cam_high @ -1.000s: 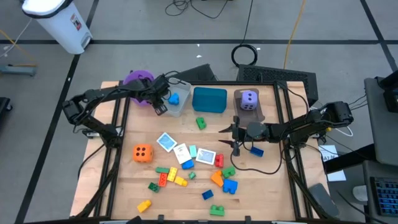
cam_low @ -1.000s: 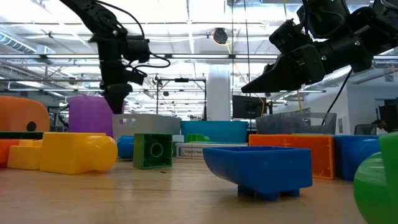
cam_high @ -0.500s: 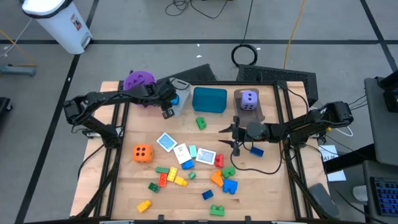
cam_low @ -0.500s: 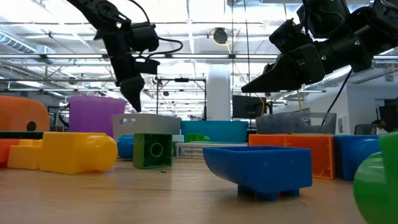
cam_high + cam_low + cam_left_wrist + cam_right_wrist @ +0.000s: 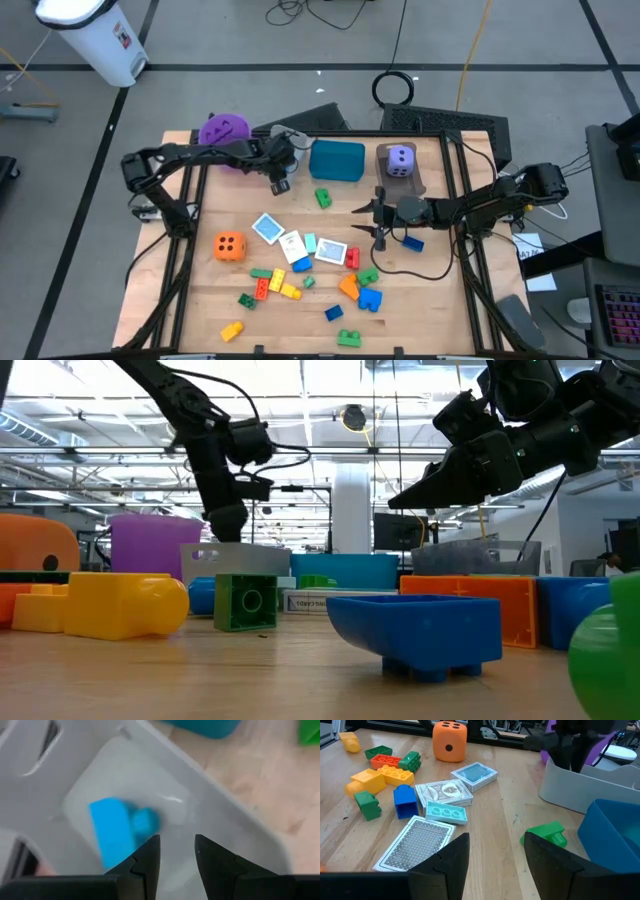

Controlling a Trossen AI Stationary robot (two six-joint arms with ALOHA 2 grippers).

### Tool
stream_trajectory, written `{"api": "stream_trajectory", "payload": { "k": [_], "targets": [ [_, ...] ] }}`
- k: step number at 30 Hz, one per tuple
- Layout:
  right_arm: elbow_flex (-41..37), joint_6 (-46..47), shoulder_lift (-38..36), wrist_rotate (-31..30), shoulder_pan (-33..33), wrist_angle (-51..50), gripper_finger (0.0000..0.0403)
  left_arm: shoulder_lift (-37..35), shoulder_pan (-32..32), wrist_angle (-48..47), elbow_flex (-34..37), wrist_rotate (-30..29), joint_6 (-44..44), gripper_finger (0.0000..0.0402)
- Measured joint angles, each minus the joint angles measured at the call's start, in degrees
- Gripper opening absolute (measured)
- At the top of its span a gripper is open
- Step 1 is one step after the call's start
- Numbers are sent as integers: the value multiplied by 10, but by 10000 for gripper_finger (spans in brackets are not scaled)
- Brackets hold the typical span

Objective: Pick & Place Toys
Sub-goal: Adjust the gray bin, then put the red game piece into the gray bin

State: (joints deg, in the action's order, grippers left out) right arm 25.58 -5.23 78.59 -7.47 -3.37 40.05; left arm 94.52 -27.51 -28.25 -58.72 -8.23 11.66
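Left gripper (image 5: 281, 184), upper centre over grey bin (image 5: 290, 160), narrowly open and empty above dropped blue brick (image 5: 120, 835); right gripper (image 5: 362, 221) half-open, empty; either could knock the green brick (image 5: 323, 197).

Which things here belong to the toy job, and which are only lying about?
Job things:
- orange die
- purple die
- cards
- loose bricks
- blue brick in grey bin

Lying about:
- purple bucket
- teal bin
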Motion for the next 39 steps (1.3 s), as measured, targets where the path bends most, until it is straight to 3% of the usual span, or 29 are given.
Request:
{"api": "stream_trajectory", "payload": {
  "k": [7, 14, 21, 30, 35, 39],
  "targets": [
    [0, 0, 0, 0, 0, 0, 180, 19, 1, 22, -50, 65, -2, 129],
    [0, 0, 0, 0, 0, 0, 180, 19, 1, 38, -77, 93, 0, 129],
    [0, 0, 0, 0, 0, 0, 181, 19, 1, 18, -77, 49, 17, 129],
    [0, 0, 0, 0, 0, 0, 181, 20, 10, -1, -77, 69, 18, 129],
    [0, 0, 0, 0, 0, 0, 181, 19, 19, -2, -77, 19, 15, 129],
    [0, 0, 0, 0, 0, 0, 181, -12, 21, -7, -77, 56, -14, 129]
  ]
}}
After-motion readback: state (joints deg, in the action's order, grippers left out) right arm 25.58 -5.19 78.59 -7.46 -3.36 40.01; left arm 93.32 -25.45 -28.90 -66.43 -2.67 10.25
